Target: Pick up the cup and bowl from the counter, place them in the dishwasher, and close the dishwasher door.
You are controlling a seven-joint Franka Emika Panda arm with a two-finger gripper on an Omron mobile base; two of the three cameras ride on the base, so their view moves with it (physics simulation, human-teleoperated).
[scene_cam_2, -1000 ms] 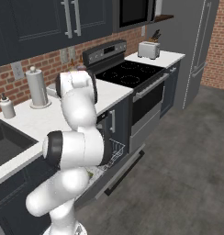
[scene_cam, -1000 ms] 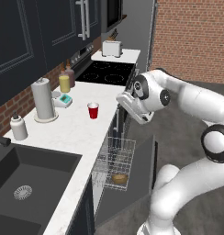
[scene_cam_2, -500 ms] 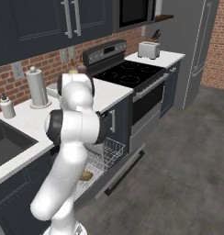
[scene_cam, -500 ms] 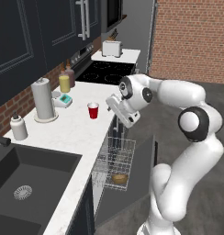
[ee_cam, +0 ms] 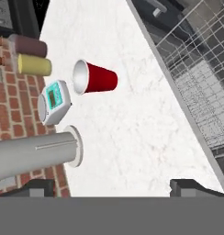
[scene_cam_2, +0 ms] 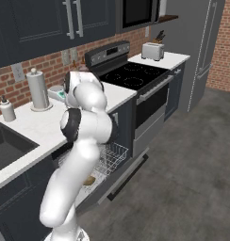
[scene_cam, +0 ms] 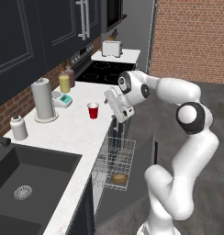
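One cup (scene_cam: 93, 110) stands upright on the counter (scene_cam: 81, 133), well apart from the gripper (ee_cam: 111, 186), whose two fingertips are spread wide with nothing between them. One bowl (scene_cam: 118, 178) lies in the rack (scene_cam: 114, 158) of the open dishwasher. Two bottles (scene_cam: 64, 81), one paper-towel roll (scene_cam: 43, 98) and one timer (scene_cam: 64, 99) stand behind the cup.

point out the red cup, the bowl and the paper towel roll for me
red cup (scene_cam: 93, 110), left base view, on its red side wall
bowl (scene_cam: 118, 178), left base view, on its tan rim, in the dishwasher rack
paper towel roll (scene_cam: 42, 98), left base view, on its grey side
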